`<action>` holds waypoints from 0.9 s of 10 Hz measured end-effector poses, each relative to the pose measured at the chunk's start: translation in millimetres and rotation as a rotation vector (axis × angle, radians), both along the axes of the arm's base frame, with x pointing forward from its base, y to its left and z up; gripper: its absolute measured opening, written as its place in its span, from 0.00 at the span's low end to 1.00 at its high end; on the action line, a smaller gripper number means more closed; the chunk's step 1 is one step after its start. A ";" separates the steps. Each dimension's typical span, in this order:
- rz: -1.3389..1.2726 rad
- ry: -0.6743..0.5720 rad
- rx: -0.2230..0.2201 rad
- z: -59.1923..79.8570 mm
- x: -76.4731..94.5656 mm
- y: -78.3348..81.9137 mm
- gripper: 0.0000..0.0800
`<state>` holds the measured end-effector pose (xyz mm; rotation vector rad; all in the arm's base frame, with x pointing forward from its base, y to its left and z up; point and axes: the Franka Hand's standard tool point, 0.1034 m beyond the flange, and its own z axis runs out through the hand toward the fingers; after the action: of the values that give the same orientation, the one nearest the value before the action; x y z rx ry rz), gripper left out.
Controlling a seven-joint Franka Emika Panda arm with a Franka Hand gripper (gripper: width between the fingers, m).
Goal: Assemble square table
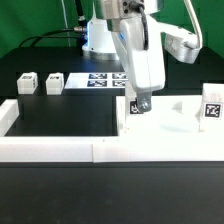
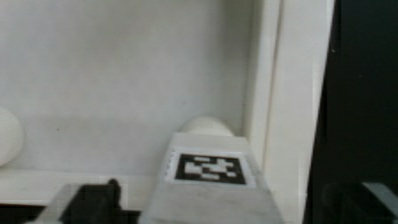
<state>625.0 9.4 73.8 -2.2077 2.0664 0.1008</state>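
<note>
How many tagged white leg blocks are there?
4: one leg block beside another at the exterior view's left, one by the gripper on the tabletop, one at the exterior view's right. Others may be hidden.

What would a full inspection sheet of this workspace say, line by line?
Surface: black table, with a low white wall along its front.
Job's things: white square tabletop on the exterior view's right; first leg and second leg on its left, apart from the tabletop; a tagged part at the tool.
Clutter: nothing seen.
Grippers: tool low at the tabletop's edge, open; its fingers stand on either side of the tagged part without touching it.
Cables: several dark cables beside and behind the arm's base.
Surroundings: green backdrop; marker board flat on the table.
</note>
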 end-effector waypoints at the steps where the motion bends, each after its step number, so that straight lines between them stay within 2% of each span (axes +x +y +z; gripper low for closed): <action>1: 0.193 -0.030 -0.011 0.1 0.9 -3.9 0.78; 3: 0.521 -0.082 -0.042 0.3 3.1 -6.6 0.81; 6: 0.710 -0.102 -0.052 0.0 2.9 -7.7 0.81; 9: 1.211 -0.148 -0.147 -0.1 3.0 -5.9 0.81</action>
<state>628.1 3.6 73.6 -3.0568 0.4371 -0.1156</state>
